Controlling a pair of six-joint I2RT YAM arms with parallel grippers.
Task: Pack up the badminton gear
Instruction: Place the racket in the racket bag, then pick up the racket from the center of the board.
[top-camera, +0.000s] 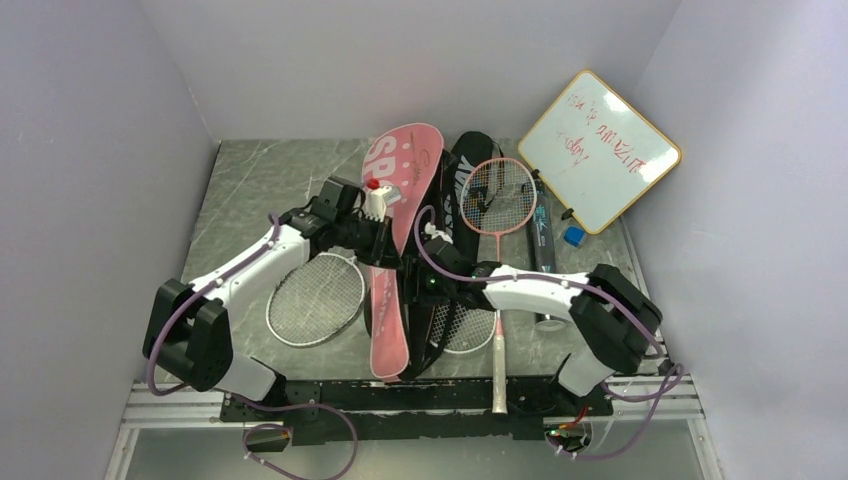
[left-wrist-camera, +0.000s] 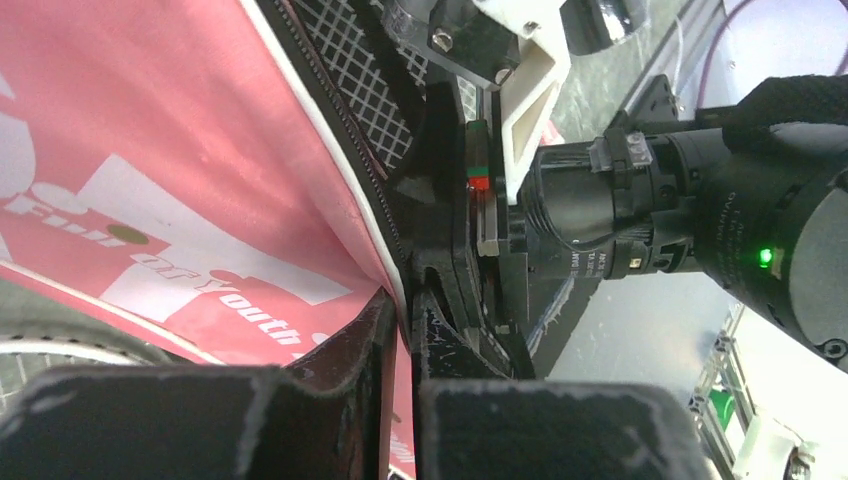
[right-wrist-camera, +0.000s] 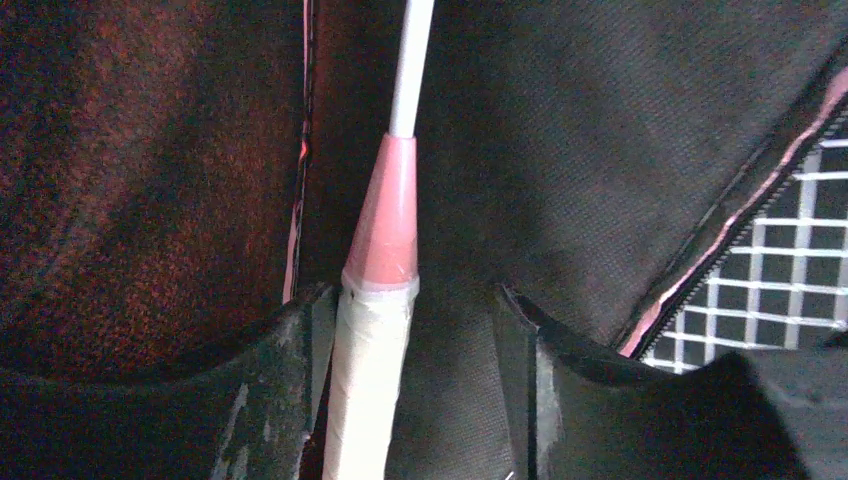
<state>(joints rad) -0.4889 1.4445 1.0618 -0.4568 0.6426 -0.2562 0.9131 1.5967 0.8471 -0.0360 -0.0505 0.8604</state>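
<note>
Spread fingertips of my right gripper (right-wrist-camera: 410, 300) straddled a light, stiff racket's taped handle (right-wrist-camera: 370, 380), its best hold, on the black cover (right-wrist-camera: 560, 150), while my left gripper (left-wrist-camera: 405, 330) pinched the floppy pink cover (left-wrist-camera: 150, 120) at its three o'clock.

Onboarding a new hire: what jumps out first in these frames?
The pink SPORT racket cover runs down the middle of the table, its edge pinched in the left gripper. Next to it the right gripper, jaws open, straddles a white-gripped racket handle over the black racket cover. A whiteboard with red writing leans in the far right corner.
</note>
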